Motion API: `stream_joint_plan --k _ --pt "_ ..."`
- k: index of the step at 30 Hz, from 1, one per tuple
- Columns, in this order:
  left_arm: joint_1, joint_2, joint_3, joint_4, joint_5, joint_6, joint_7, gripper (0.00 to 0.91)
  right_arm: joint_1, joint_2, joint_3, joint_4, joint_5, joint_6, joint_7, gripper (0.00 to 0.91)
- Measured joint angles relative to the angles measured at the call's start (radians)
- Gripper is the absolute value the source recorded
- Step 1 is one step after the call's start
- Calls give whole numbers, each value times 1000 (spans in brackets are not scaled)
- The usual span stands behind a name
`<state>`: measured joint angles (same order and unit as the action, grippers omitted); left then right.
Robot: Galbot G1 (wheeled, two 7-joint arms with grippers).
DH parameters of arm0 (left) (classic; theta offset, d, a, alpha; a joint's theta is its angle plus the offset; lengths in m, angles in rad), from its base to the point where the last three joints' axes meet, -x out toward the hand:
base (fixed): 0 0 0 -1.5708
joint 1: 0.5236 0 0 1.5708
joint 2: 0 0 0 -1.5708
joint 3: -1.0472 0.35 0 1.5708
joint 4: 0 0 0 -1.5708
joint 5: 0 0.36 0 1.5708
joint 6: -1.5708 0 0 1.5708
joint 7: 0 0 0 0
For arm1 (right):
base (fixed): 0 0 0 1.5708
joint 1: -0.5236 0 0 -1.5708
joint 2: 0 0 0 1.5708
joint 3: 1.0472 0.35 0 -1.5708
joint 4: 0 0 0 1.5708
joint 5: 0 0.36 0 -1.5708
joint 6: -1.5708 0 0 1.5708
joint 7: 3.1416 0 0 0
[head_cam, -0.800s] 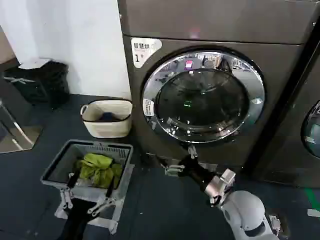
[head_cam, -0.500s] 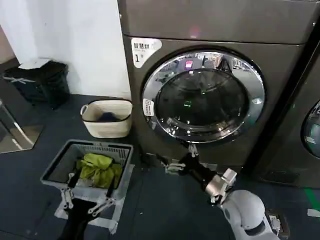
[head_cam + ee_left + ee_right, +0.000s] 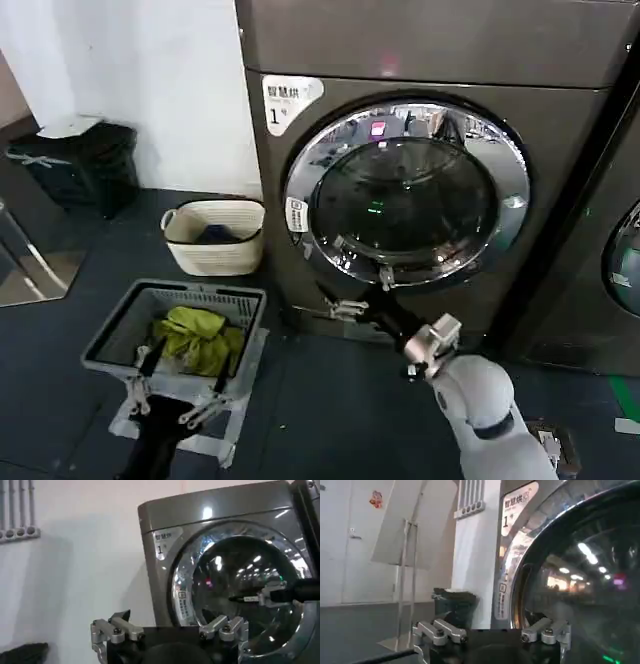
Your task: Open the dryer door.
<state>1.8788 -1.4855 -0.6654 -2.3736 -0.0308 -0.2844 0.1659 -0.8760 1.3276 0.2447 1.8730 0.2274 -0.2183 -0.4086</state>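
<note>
Chrome-ringed dryer door [image 3: 407, 190] sits shut. Right gripper [image 3: 362, 290], fingers spread wide, reaches its lower rim. Left gripper [image 3: 175, 398], also spread, hangs by the grey basket [image 3: 120, 325] of green cloth [image 3: 198, 335]; a cream basket [image 3: 214, 236] stands near.

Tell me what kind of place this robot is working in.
Probably a laundry room or laundromat. A numbered front-loading machine with the dryer door shut stands beside a neighbouring machine, and a grey basket of green laundry sits on the floor. The right end effector is open near the door's lower rim.
</note>
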Motion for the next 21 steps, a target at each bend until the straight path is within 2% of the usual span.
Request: stream_joint_plan --k 7,21 --pt "-5 0 1 -4 6 41 -4 907 51 13 -17 -65 1 6 9 907" --pt "-6 -1 1 -2 6 44 -5 907 130 36 -53 -161 -8 10 15 907"
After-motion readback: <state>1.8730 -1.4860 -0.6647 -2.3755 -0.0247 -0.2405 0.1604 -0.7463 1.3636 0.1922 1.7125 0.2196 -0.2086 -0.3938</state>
